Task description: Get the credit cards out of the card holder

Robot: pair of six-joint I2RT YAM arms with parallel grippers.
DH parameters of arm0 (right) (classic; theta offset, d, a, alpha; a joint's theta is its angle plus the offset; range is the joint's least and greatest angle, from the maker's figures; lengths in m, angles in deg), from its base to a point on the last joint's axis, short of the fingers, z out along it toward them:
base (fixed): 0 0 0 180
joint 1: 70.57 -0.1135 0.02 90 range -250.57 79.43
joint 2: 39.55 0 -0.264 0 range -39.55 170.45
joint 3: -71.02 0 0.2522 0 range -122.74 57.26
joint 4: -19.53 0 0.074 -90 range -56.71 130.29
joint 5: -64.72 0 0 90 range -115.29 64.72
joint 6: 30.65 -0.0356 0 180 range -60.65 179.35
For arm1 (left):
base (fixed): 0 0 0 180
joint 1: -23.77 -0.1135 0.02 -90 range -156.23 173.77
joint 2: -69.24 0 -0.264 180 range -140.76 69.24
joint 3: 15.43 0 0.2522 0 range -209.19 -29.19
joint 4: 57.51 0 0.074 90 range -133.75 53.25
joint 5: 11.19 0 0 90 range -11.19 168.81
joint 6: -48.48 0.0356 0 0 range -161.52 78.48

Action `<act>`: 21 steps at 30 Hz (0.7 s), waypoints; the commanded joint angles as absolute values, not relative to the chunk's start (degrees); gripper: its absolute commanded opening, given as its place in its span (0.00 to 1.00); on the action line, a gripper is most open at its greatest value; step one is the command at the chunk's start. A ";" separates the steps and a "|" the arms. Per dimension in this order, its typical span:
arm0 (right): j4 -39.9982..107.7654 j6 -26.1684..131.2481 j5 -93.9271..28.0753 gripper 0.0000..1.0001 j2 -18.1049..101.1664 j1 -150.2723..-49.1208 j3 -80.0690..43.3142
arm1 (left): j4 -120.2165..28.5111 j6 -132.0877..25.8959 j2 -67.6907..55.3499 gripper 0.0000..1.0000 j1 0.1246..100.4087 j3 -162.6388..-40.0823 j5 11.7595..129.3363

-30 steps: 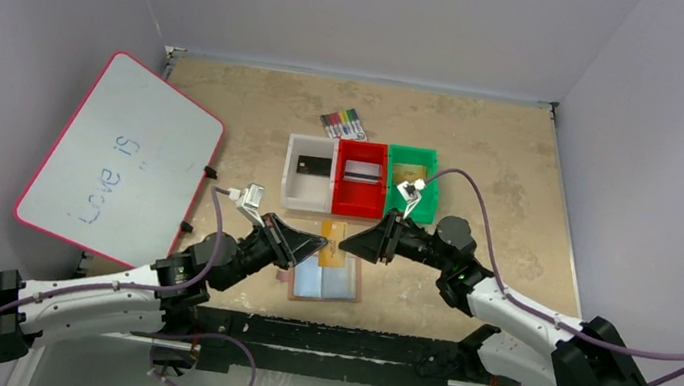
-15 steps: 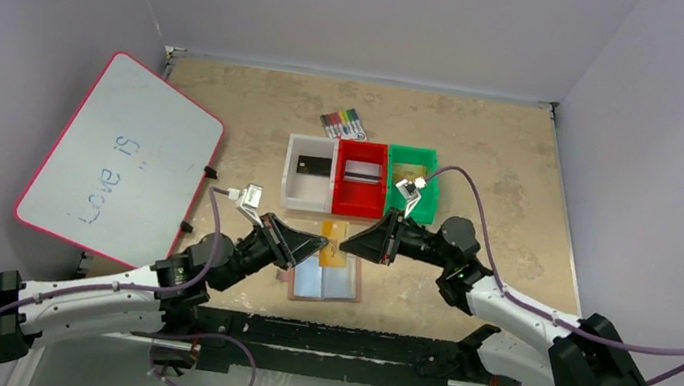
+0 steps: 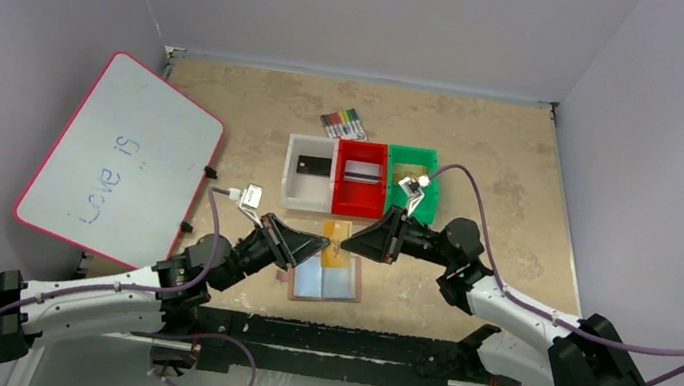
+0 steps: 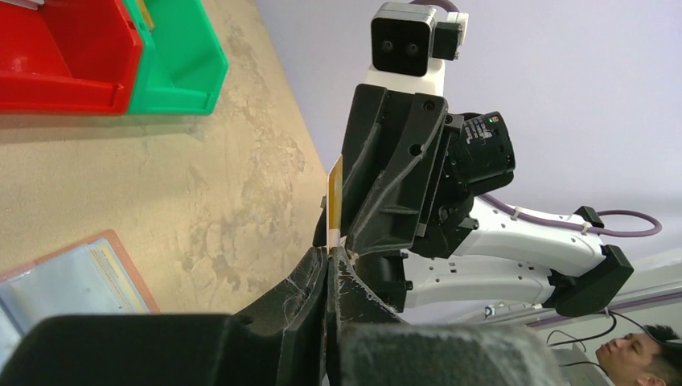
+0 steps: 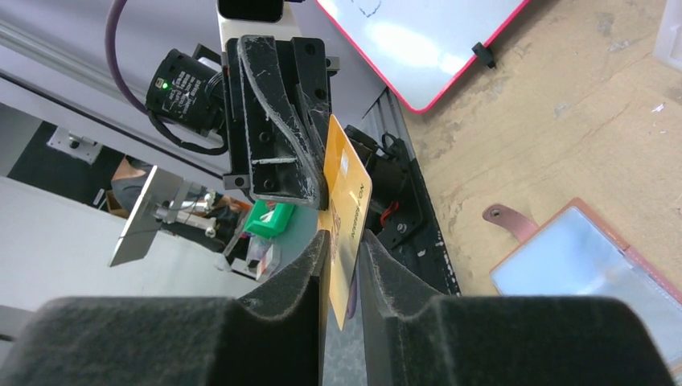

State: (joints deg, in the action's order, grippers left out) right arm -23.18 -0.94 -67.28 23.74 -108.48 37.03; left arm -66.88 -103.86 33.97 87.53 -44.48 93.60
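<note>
Soft, even light from overhead, barely a shadow on the table [image 3: 513,167]. Both wrist views blur their own near fingers [image 5: 201,338], and the whiteboard [image 5: 418,40] glares white.

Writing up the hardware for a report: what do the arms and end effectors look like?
The left arm and right arm have white links and black joints. The left end effector and right end effector are black, wedge-shaped, with scuffed fingers. A purple cable trails from each.
</note>
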 commanded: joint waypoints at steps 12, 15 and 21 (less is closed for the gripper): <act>-22.85 2.88 -68.48 0.00 21.64 -108.37 34.02 | -65.69 -104.06 35.58 0.39 87.44 -44.52 95.43; -9.93 10.83 -64.33 0.00 19.70 -108.37 30.57 | -60.18 -104.12 37.37 0.51 87.49 -45.70 99.37; 13.55 28.81 -43.00 0.00 14.15 -108.41 23.73 | -49.20 -103.87 40.65 0.57 87.49 -47.06 104.05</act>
State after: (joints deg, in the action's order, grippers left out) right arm -1.39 13.58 -58.30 18.27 -108.44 29.09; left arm -56.17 -103.93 38.93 87.53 -44.39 99.56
